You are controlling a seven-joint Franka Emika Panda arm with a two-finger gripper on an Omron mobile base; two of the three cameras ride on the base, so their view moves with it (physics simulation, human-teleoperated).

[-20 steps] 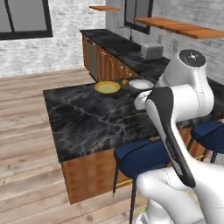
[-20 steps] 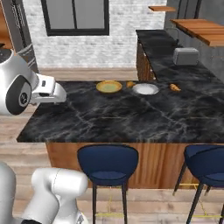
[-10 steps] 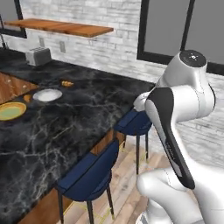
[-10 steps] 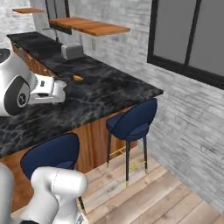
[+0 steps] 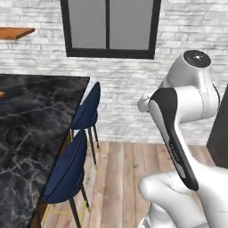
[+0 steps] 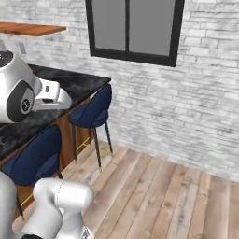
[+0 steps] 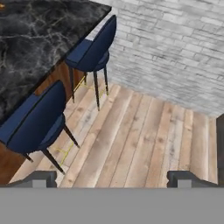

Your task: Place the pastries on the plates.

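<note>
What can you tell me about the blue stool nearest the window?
The far stool has a curved dark-blue padded back and seat on thin dark legs with a gold-looking footrest. It stands upright on the pale wooden floor, at the black marble counter near its corner, with a matching second stool beside it.

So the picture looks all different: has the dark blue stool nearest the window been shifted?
No. The base turned, swinging the whole view; the dark blue stool still stands tucked at the edge of the black marble counter.
</note>
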